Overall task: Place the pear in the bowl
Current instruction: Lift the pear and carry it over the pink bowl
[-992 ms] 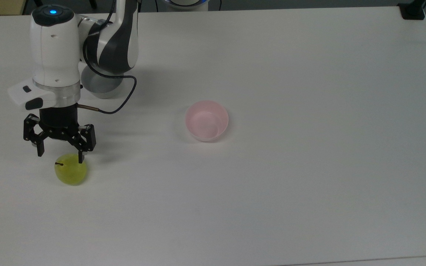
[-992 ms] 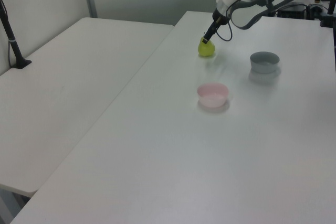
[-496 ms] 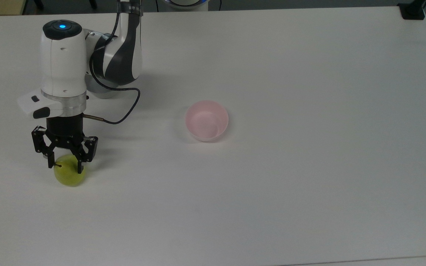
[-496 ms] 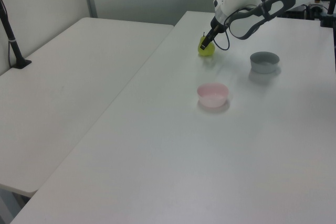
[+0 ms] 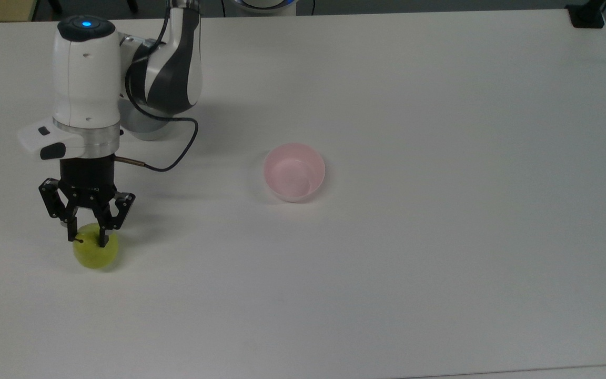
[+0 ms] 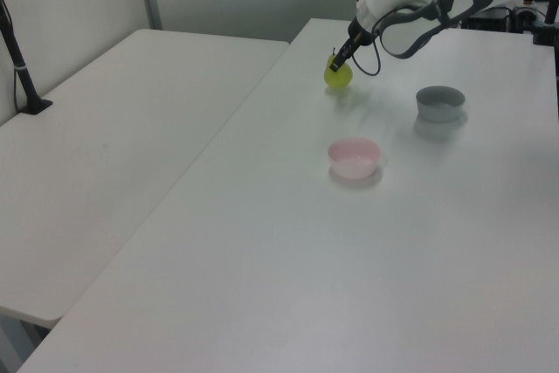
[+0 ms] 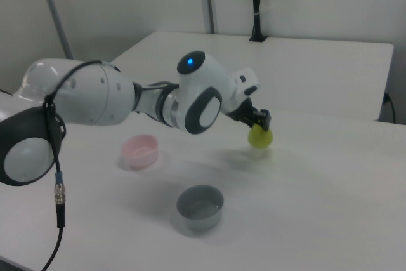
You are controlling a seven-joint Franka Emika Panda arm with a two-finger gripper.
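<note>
Now that my fingers [image 5: 73, 231] have drawn in from their wide spread of a second ago, they pinch the pear [image 5: 96, 253] at its top, one on either side of the dark stem. My gripper [image 5: 87, 236] has come down and slid toward the desk's [image 5: 387, 273] lower edge in the top view, and the pear has shifted a little that way with it. In the left view the pear [image 6: 338, 75] seems to sit slightly higher and further along than before, so I judge the lift has begun, though I cannot tell whether it is clear of the desk.

The pear hangs near the left edge in the top view, about midway along it. The bowl [image 5: 294, 171] stands empty, well apart, toward the desk's middle. A grey bowl [image 7: 200, 207] stands nearer to the pear; it is not my target.

The grasp looks made; what remains is the carry across and the release over the bowl. Held so high on a round fruit, it could swing or slip.
</note>
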